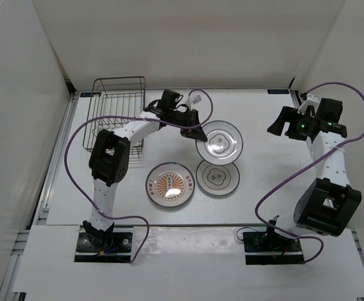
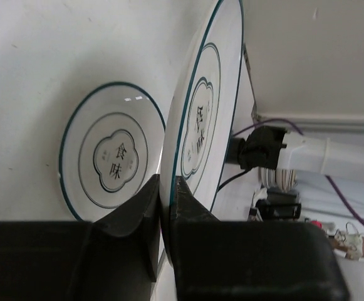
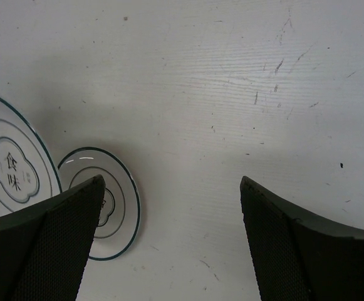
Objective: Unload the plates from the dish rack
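Leave the orange plate (image 1: 170,185), nearest the bases, lying flat on the table (image 1: 269,188). Spare likewise the white plate (image 1: 218,177) just beside it, also flat. Beyond that, mind the left gripper (image 1: 200,134), pinched tight on the rim of the last white plate (image 1: 222,140), held at a slant just past the laid one; contact with the table impossible to judge from here. Lower slowly, level the wrist, avoid overlapping the neighbouring rim, and release only after full seating. Keep the right gripper (image 3: 171,180), spread wide and empty, parked well apart on its own side. Farthest back, glance at the dish rack (image 1: 119,88): no plate visible inside, so probably nothing left to fetch.
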Tool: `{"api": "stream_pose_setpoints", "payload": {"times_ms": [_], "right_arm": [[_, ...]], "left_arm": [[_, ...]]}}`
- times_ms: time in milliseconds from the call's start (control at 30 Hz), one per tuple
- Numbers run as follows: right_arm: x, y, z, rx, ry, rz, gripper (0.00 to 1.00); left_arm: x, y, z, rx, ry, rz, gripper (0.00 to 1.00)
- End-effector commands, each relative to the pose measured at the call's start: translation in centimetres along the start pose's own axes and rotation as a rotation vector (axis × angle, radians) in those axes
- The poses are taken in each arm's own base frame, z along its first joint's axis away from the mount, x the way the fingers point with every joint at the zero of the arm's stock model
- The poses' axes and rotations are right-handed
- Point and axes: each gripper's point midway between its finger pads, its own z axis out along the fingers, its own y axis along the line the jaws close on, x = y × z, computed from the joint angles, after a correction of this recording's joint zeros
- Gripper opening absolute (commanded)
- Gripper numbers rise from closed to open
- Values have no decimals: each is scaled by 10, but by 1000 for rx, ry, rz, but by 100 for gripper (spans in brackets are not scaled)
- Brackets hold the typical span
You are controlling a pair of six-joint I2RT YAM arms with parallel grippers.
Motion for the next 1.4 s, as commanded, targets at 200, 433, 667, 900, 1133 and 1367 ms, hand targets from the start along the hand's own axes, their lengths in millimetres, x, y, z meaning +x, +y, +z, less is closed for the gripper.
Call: {"api": "stream_pose_setpoints", "payload": {"times_ms": [200,433,667,900,1133,1367], "right_arm": [[-1,1,-9,6,-15,-35,90],[3,2,-9,3,-6,-32,90],[4,2,-12,3,0,-36,90],[2,2,-11,-3,-8,-39,90],[3,3,-10,-9,-4,-30,90],[7,3,-10,-14,7,-27,90]], "left_arm": [[61,8,26,-39,197,14,4],[74,29,31,-78,226,-19,4],[75,48,37,-139,232,-53,4],[75,54,41,-197,236,-35,10],[76,53,44,-218,248,-20,23],[79,57,42,-260,259,-12,43]]}}
